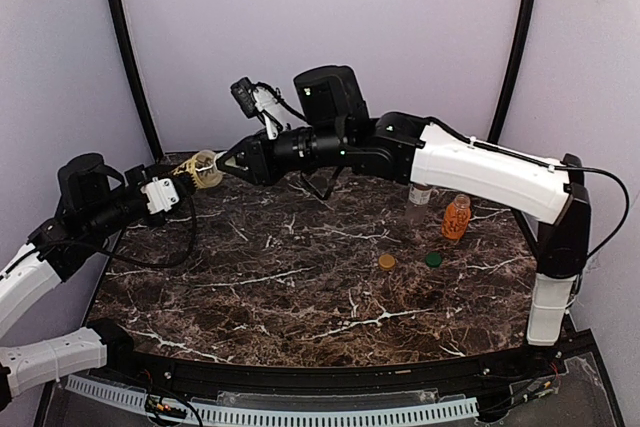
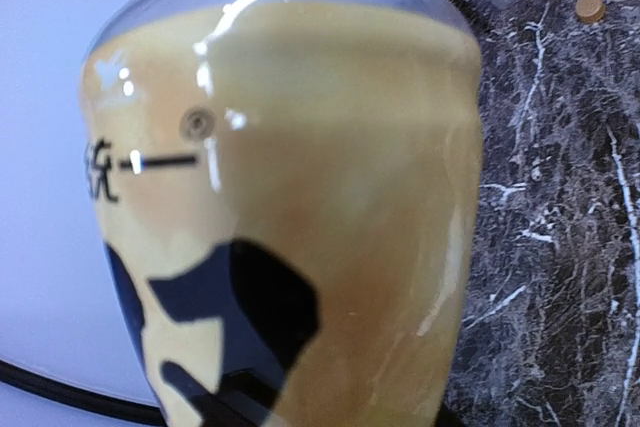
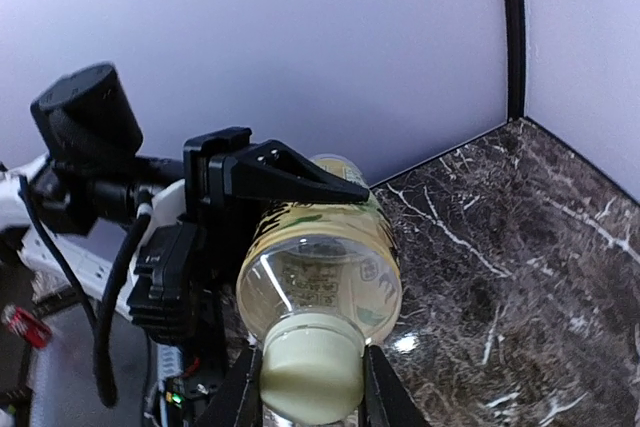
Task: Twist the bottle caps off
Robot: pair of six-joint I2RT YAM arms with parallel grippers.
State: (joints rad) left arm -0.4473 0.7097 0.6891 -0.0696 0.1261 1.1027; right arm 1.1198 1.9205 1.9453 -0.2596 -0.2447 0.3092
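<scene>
Top view shows the orange bottle (image 1: 456, 217) and clear bottle (image 1: 420, 195) upright at back right of the table (image 1: 300, 307), w/ a tan cap (image 1: 386, 262) and green cap (image 1: 433, 259) loose just in front. Right wrist view shows the grip: right end effector (image 3: 312, 392) closed on the cream cap (image 3: 308, 372), left end effector (image 1: 192, 175) clamped round the body of the yellow-label bottle (image 3: 325, 267). Left wrist view: label fills the frame, own fingers hidden. Bottle is held off the table at back left, btwn the two end effectors. Long axis approx. horizontal, cap end toward the right arm.
</scene>
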